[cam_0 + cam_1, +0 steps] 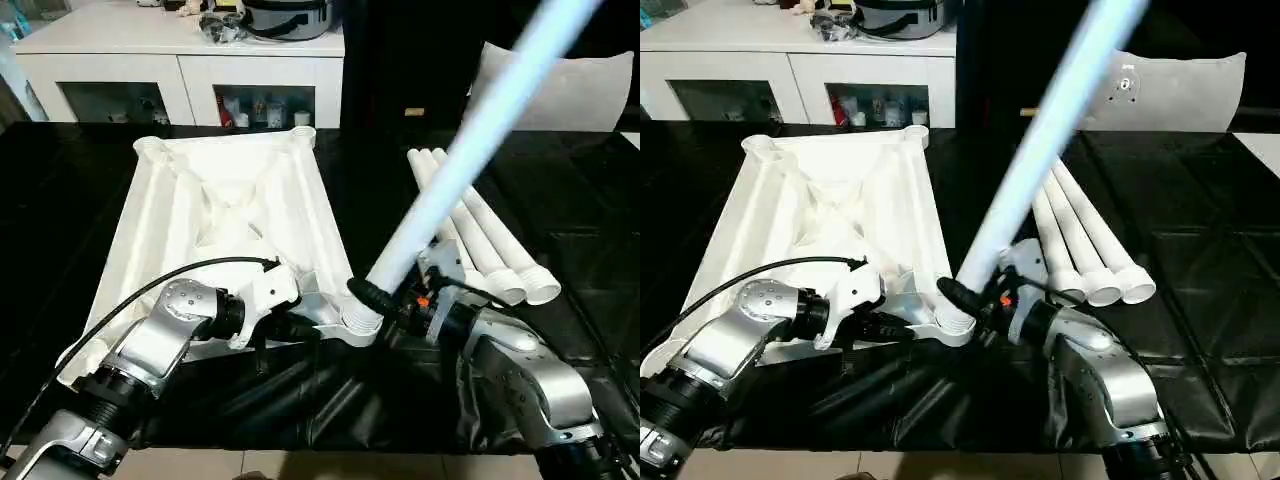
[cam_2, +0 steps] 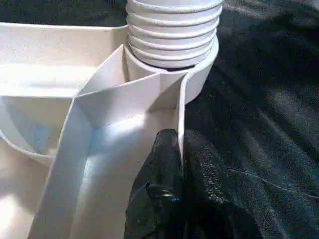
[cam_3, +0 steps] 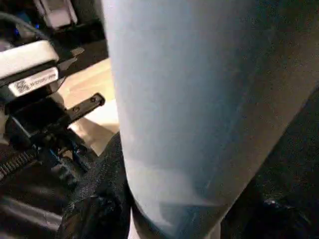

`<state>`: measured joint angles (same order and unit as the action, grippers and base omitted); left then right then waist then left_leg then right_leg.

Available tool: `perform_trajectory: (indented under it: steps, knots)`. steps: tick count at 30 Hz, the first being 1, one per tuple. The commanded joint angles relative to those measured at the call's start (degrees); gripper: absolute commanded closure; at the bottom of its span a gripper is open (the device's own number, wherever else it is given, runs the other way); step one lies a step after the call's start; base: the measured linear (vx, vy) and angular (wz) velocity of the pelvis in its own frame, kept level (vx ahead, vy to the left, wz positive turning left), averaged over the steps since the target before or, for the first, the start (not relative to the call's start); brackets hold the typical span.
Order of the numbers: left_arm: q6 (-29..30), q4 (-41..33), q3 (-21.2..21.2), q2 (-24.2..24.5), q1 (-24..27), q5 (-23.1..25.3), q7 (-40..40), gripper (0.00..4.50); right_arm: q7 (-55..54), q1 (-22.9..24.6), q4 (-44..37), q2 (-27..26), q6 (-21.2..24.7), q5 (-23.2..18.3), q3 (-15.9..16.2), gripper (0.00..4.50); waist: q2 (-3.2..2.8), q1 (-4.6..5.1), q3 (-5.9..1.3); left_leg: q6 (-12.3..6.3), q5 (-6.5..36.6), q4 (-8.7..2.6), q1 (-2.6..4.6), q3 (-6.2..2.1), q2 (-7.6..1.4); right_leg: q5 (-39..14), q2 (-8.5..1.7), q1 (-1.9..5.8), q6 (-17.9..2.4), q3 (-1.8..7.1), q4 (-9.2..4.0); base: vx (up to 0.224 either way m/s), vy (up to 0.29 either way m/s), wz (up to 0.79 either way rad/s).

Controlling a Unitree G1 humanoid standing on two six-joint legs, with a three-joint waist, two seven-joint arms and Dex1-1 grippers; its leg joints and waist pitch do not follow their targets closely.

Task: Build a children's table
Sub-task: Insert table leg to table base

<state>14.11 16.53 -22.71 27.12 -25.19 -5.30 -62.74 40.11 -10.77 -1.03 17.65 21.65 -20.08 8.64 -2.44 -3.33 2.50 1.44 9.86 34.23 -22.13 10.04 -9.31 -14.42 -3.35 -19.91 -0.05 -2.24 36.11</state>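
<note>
The white tabletop [image 1: 230, 200] lies upside down on black cloth, ribbed underside up. A long white leg [image 1: 470, 140] stands tilted, with its threaded end [image 2: 172, 30] in the near right corner socket [image 1: 355, 325]. My right gripper [image 1: 375, 298] is shut on this leg just above the socket, and a black finger [image 3: 99, 199] wraps around the tube. My left gripper [image 1: 305, 330] is shut on the tabletop's thin rim wall beside the same socket, one finger [image 2: 159, 164] on each side. Three more legs [image 1: 480, 240] lie side by side on the cloth to the right.
A white cabinet [image 1: 180, 60] with glass doors stands behind the table and carries a pot [image 1: 285, 15] and small items. A flat grey-white panel [image 1: 590, 95] leans at the back right. The black cloth [image 1: 300, 400] is wrinkled along the near edge.
</note>
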Motion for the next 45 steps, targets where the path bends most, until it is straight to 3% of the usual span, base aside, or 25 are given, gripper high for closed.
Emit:
perform_trajectory:
  steps: [1, 4, 5, 7, 8, 9, 11, 15, 16, 18, 25, 26, 29, 31, 33, 34, 37, 41, 45]
  knots:
    - [-0.59, -0.88, 0.24, 0.85, -1.15, 1.25, 0.65, 4.50, 0.84, 1.15, 5.25, 3.22, 1.33, 6.53, 3.85, 2.61, -0.28, 0.39, -2.60, 2.24, 18.24, -4.96, 1.78, -1.80, -4.05, -10.68, -5.16, 0.28, -11.89, 2.94, -5.18, 0.000, 0.000, 0.00]
    - [-1.39, -0.95, -0.48, 1.86, -1.79, 2.53, -0.10, 4.50, 3.74, -1.32, 7.34, 4.54, 0.71, 8.50, 7.28, 2.61, -0.21, 0.70, -2.41, 2.69, 19.74, -5.06, 1.80, -1.89, -4.00, -13.76, -5.22, 0.18, -11.47, 2.99, -5.40, 0.000, 0.000, 0.00]
    - [-1.56, -0.63, -0.47, 2.00, -2.31, 2.59, -0.43, 4.50, 4.88, -1.74, 7.70, 4.85, 0.99, 8.64, 8.26, 2.61, 0.58, 0.78, -2.37, 2.45, 19.89, -5.03, 1.78, -1.82, -4.08, -14.72, -5.31, 0.12, -11.35, 3.09, -5.56, 0.000, 0.000, 0.00]
    - [-1.56, -0.51, -0.39, 2.04, -2.63, 2.62, -0.67, 4.50, 5.55, -1.86, 7.80, 5.15, 1.00, 8.72, 8.95, 2.61, 0.26, 0.78, -2.48, 2.51, 19.71, -5.10, 1.82, -1.92, -4.14, -14.72, -5.28, 0.07, -11.22, 3.03, -5.49, 0.000, 0.000, 0.00]
    - [-1.69, -0.14, -0.35, 2.09, -3.17, 2.65, -1.04, 4.50, 6.13, -1.79, 7.90, 5.29, 1.10, 8.68, 9.54, 2.61, 0.64, 0.85, -2.21, 2.40, 19.83, -5.22, 1.79, -1.89, -4.19, -14.47, -5.16, -0.10, -11.11, 3.06, -5.56, 0.000, 0.000, 0.00]
    - [-1.69, -0.14, -0.35, 2.09, -3.17, 2.65, -1.04, 4.50, 6.13, -1.79, 7.90, 5.29, 1.10, 8.68, 9.54, 2.61, 0.33, 0.81, -2.36, 2.55, 20.12, -5.24, 1.91, -1.96, -4.22, -13.65, -5.11, -0.12, -11.18, 3.06, -5.38, 0.000, 0.000, 0.00]
    - [-2.88, 2.42, -0.28, 1.81, -5.46, 3.06, -2.01, 4.50, 7.33, -1.16, 8.30, 5.53, 0.82, 9.06, 11.02, 2.61, 0.73, 0.92, -1.61, 2.64, 21.63, -5.50, 1.95, -1.91, -4.18, -14.00, -5.06, -0.63, -11.07, 3.15, -5.62, 0.000, 0.000, 0.00]
    - [-3.85, 4.88, -0.21, 1.47, -7.75, 3.60, -2.43, 4.50, 7.51, -1.04, 8.64, 5.32, 0.50, 9.11, 11.68, 2.61, 0.86, 0.87, -1.05, 3.30, 24.98, -5.59, 2.31, -2.06, -4.08, -19.58, -5.38, -0.99, -9.96, 3.40, -6.25, 0.000, 0.000, 0.00]
    - [-4.39, 6.29, -0.09, 1.31, -8.89, 3.84, -2.50, 4.50, 7.57, -1.09, 8.91, 5.10, 0.28, 9.27, 11.93, 2.61, 0.89, 0.89, -0.61, 3.46, 26.17, -5.74, 2.39, -2.15, -4.09, -21.73, -5.40, -1.30, -9.52, 3.45, -6.57, 0.000, 0.000, 0.00]
    - [-4.51, 6.56, -0.04, 1.31, -9.11, 3.88, -2.53, 4.50, 7.58, -1.06, 8.88, 5.04, 0.26, 9.33, 11.98, 2.61, 0.99, 0.90, -0.53, 3.85, 27.34, -5.88, 2.51, -2.37, -4.22, -23.90, -5.56, -1.30, -8.99, 3.51, -6.71, 0.000, 0.000, 0.00]
    - [-3.82, 8.41, 1.03, 2.05, -9.36, 4.11, -0.79, 4.50, 6.24, -0.90, 8.85, 3.37, -0.05, 9.25, 11.24, 2.61, 0.97, 1.33, -0.36, 4.31, 27.60, -6.56, 2.38, -2.50, -4.41, -20.45, -5.49, -1.23, -9.93, 3.41, -6.57, 0.000, 0.000, 0.00]
    - [-1.47, 5.75, 1.96, 2.72, -7.54, 3.35, -0.15, 4.50, 4.79, -0.89, 9.33, 2.28, -0.25, 9.42, 10.60, 2.61, 0.77, 1.29, -0.90, 4.46, 27.15, -6.56, 2.52, -2.49, -4.48, -19.82, -5.65, -0.93, -10.28, 3.39, -6.43, 0.000, 0.000, 0.00]
    - [3.93, -0.71, 3.98, 3.30, -3.60, 1.74, 1.55, 4.50, 1.75, -1.44, 10.36, 0.80, 0.01, 9.90, 9.36, 2.61, 0.70, 1.69, -0.70, 4.77, 27.36, -6.83, 2.14, -2.62, -4.49, -20.94, -5.76, -0.85, -10.58, 3.30, -6.48, 0.000, 0.000, 0.00]
    - [8.05, -6.01, 4.80, 3.63, -0.40, 1.29, 3.04, 4.50, -0.31, -2.00, 11.46, 0.01, -0.12, 10.49, 8.56, 2.61, 0.64, 1.83, -0.75, 4.97, 28.33, -6.78, 2.41, -2.59, -4.52, -21.29, -5.59, -1.15, -10.53, 3.41, -6.63, 0.000, 0.000, 0.00]
    - [11.25, -10.03, 5.25, 3.55, 1.85, 1.01, 4.36, 4.50, -1.59, -2.41, 12.14, -0.55, 0.17, 10.55, 7.87, 2.61, 0.51, 1.97, -0.94, 4.88, 27.85, -6.82, 2.17, -2.62, -4.42, -20.72, -5.42, -0.84, -10.54, 3.32, -6.60, 0.000, 0.000, 0.00]
    - [17.45, -17.71, 5.88, 2.77, 5.84, 0.20, 6.86, 4.50, -3.32, -3.28, 13.42, -1.45, 0.31, 10.59, 6.83, 2.61, 0.52, 2.35, -1.24, 5.25, 26.33, -6.98, 1.87, -2.73, -4.68, -16.86, -5.49, -0.40, -11.58, 3.30, -5.91, 0.000, 0.000, 0.00]
    - [23.27, -25.67, 5.31, 1.10, 9.23, 0.26, 9.55, 4.50, -4.47, -4.28, 14.76, -2.18, 0.35, 10.59, 6.06, 2.61, 0.67, 3.29, -1.45, 3.89, 24.33, -6.60, 1.78, -2.30, -4.29, -13.65, -4.94, -0.30, -12.63, 3.16, -5.98, 0.000, 0.000, 0.00]
    - [25.82, -29.07, 4.11, -0.55, 9.73, 1.42, 11.13, 4.50, -4.06, -4.34, 14.82, -2.46, 0.52, 10.48, 5.99, 2.61, 0.92, 2.92, -1.59, 2.03, 20.69, -6.16, 1.74, -1.82, -4.08, -13.42, -4.80, -0.11, -12.48, 3.22, -6.34, 0.000, 0.000, 0.00]
    - [27.00, -30.12, 3.75, -1.61, 9.19, 2.36, 12.59, 4.50, -3.35, -4.12, 14.60, -2.35, 0.70, 10.52, 6.55, 2.61, 0.90, 2.58, -1.46, 2.66, 22.05, -6.18, 1.93, -1.98, -4.16, -17.70, -4.91, -0.31, -11.20, 3.20, -6.65, 0.000, 0.000, 0.00]
